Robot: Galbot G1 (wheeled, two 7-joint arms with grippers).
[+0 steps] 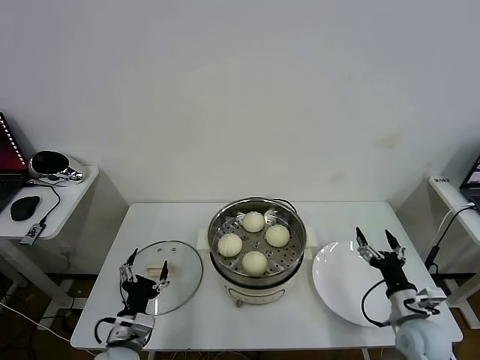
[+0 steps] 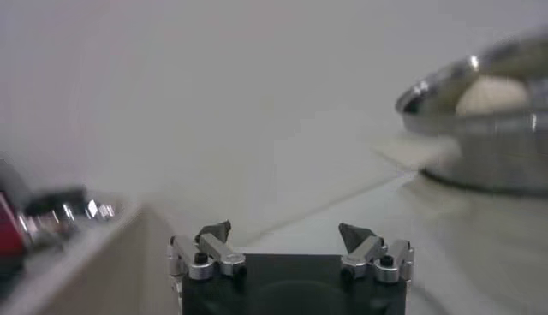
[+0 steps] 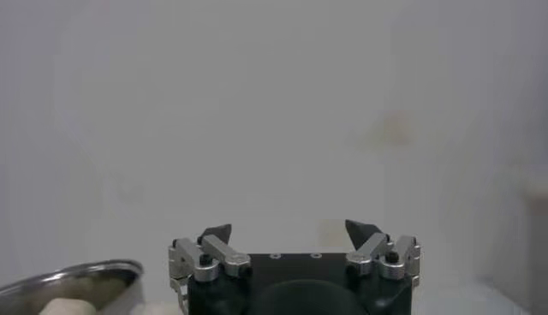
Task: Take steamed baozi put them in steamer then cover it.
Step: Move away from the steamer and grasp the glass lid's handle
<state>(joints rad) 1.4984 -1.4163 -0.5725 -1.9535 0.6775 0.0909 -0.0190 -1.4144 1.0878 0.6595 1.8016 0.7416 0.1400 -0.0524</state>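
Four creamy baozi (image 1: 254, 262) sit inside the shiny steel steamer (image 1: 294, 226) on its white pot base at the table's middle. The steamer is uncovered. The glass lid (image 1: 181, 263) with a cream handle lies flat on the table to its left. My left gripper (image 1: 147, 271) is open and empty, raised over the lid's near edge; its wrist view (image 2: 284, 231) shows the steamer rim (image 2: 445, 86) with a baozi (image 2: 492, 94). My right gripper (image 1: 375, 242) is open and empty above the white plate (image 1: 341, 289); its wrist view (image 3: 289, 231) shows the steamer rim (image 3: 77, 278).
The empty white plate lies right of the steamer near the table's front right. A side table (image 1: 67, 202) at the left holds a mouse, a cable and a rounded white-and-chrome object. Another shelf (image 1: 450, 191) stands at the far right.
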